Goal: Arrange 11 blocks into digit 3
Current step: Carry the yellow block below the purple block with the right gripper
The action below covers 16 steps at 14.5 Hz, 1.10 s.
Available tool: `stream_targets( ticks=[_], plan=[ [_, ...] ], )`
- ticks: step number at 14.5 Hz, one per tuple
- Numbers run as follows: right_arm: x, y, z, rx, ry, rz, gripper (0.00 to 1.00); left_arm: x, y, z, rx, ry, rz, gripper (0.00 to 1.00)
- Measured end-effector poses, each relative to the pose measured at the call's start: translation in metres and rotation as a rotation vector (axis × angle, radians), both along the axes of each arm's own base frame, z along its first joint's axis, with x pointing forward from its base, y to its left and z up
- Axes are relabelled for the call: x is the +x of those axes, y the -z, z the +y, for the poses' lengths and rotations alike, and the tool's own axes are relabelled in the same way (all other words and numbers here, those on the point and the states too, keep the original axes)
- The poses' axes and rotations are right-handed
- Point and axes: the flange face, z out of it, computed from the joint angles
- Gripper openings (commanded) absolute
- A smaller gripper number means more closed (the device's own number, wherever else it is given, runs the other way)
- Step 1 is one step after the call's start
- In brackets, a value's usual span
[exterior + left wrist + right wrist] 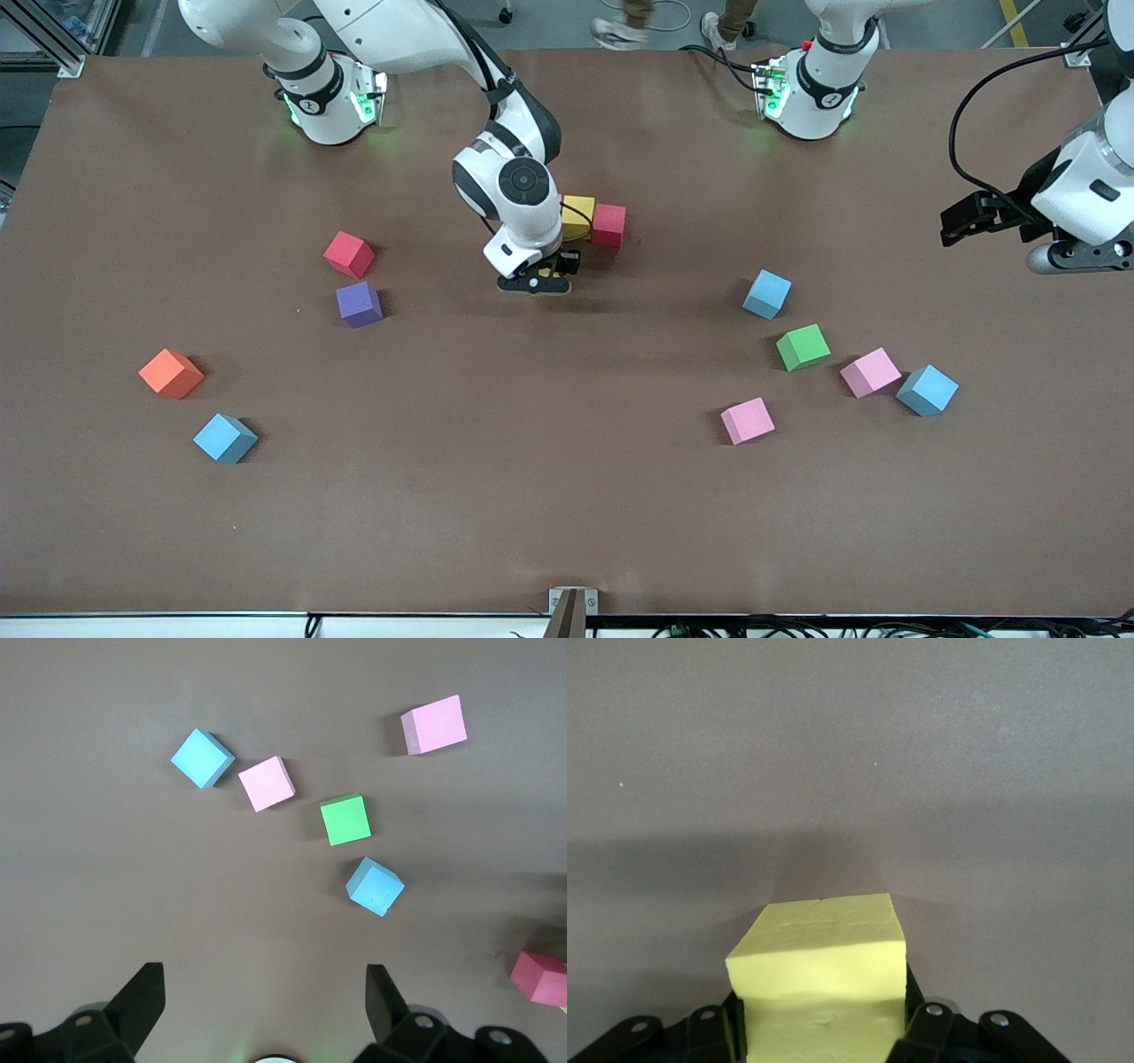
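Observation:
My right gripper is shut on a pale yellow cube and hangs low over bare table, close beside a pair of touching cubes. That pair is a yellow cube and a red cube. In the front view the hand hides the held cube. My left gripper waits open and empty, high over the left arm's end of the table. Below it lie a blue cube, a green cube, two pink cubes and another blue cube.
Toward the right arm's end lie a red cube, a purple cube, an orange cube and a blue cube. Loose cubes toward the left arm's end include blue, green and pink.

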Motion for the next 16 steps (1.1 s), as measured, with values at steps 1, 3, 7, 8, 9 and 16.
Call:
stream_targets(
  ticks=[1,3,7,8,9,16],
  plan=[
    [-0.0009,0.0000,0.0007,0.000,-0.001,0.000,0.03,0.0000,0.0000,0.0000,0.000,0.000,0.000,1.00],
    [-0.0019,0.0000,0.0014,-0.001,-0.002,0.000,0.03,0.0000,0.0002,0.0000,0.000,0.000,0.000,1.00],
    [-0.0021,0.0000,0.0015,-0.001,-0.002,0.000,0.03,-0.0001,0.0009,0.0000,0.000,0.000,0.002,1.00],
    [-0.0021,0.0000,0.0015,-0.001,-0.002,0.000,0.03,-0.0002,0.0016,0.0000,0.000,0.000,0.003,1.00],
    [-0.0021,0.0000,0.0015,-0.001,-0.001,0.000,0.03,-0.0002,0.0021,0.0000,0.000,0.000,0.004,1.00],
    [-0.0028,0.0000,0.0019,-0.002,0.012,0.001,0.03,-0.0003,0.0027,0.0000,0.000,0.000,0.006,1.00]
  ],
)
